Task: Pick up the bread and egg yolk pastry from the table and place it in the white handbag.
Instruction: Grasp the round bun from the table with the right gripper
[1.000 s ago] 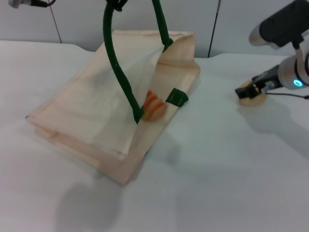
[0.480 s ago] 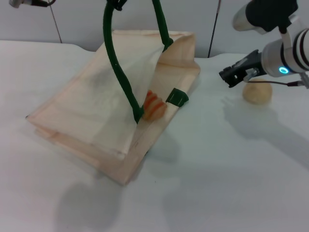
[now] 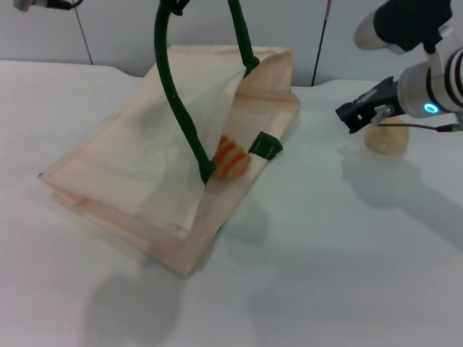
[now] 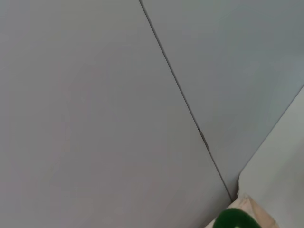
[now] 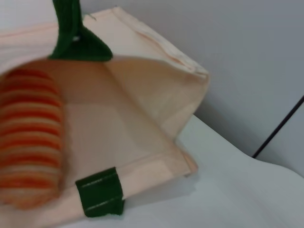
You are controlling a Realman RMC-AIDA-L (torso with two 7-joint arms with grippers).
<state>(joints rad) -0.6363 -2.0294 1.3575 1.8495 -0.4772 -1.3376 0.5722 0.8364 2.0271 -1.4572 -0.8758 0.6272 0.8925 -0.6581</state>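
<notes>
The striped orange loaf of bread (image 3: 231, 157) already lay inside the mouth of the cream fabric handbag (image 3: 137, 181). Farther right, the right end effector (image 3: 354, 116), empty, fingers nearly shut, hovered just beside the round pale pastry (image 3: 385, 137) on the counter (image 3: 325, 253), the pastry lying to its right.

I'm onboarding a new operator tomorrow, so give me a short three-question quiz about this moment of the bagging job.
1. True or false: the bread already lies inside the white handbag.
2. Where is the egg yolk pastry? A) in the handbag B) on the table, right of the handbag C) lifted off the table in the gripper
3. Fill in: the right gripper hovers just beside the ____.

Key: 1 true, its striped end shows in the bag's mouth. 2 B. 3 egg yolk pastry; the gripper is not holding it.
</notes>
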